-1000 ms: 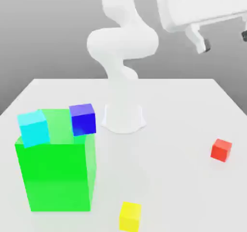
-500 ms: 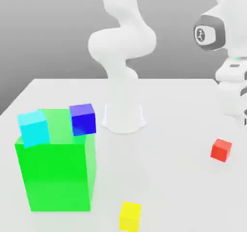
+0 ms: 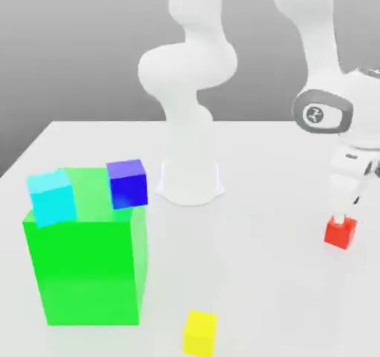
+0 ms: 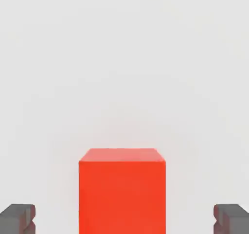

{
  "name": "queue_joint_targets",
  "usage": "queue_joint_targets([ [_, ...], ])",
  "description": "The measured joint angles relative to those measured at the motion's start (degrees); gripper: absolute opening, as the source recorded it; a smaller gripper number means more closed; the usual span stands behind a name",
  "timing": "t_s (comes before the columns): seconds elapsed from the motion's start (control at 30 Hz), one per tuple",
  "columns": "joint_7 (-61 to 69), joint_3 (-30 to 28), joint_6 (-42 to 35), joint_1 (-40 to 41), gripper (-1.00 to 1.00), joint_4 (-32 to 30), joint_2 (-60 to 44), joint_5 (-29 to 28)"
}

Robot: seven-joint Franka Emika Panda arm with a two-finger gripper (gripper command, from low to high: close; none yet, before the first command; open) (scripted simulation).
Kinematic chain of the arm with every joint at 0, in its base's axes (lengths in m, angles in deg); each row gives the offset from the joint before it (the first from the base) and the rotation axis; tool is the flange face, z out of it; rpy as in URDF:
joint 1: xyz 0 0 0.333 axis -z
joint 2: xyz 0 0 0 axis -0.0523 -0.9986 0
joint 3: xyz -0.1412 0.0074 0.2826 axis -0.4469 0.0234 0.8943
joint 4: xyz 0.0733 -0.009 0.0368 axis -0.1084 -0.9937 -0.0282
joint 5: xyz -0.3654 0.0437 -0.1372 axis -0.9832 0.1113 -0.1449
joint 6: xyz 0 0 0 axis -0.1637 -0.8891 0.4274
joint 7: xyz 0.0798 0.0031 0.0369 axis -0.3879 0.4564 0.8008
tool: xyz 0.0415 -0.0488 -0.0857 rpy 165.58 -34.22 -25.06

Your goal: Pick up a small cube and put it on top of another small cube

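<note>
A small red cube (image 3: 341, 232) rests on the white table at the exterior view's right. My gripper (image 3: 346, 211) hangs just above it, fingers pointing down. The hand view has the red cube (image 4: 122, 190) centred between two dark fingertips (image 4: 17, 218), which stand wide apart and clear of its sides, so the gripper is open and holds nothing. A yellow cube (image 3: 200, 332) sits near the table's front edge.
A big green block (image 3: 85, 266) stands at the exterior view's left, with a cyan cube (image 3: 52, 197) and a blue cube (image 3: 128, 183) on top. The arm's white base (image 3: 189, 181) rises behind the table's middle.
The arm has swung down from high at the back right and lowered the hand to just over the red cube. The jaws have stayed open. No cube has moved.
</note>
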Motion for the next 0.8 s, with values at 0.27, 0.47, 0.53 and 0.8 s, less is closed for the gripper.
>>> queue_joint_targets([
  [0.27, -3.98, -6.22, 5.60, -5.13, -1.00, 1.40, -7.16, -4.86],
  [0.47, -2.92, -4.49, 3.73, -3.67, -1.00, 0.96, -4.72, -3.67],
  [0.53, -0.95, -2.24, 1.48, -2.00, -1.00, 0.35, -1.78, -1.20],
  [0.8, 13.84, 2.13, -8.27, 3.96, -1.00, -0.59, 8.75, 13.85],
])
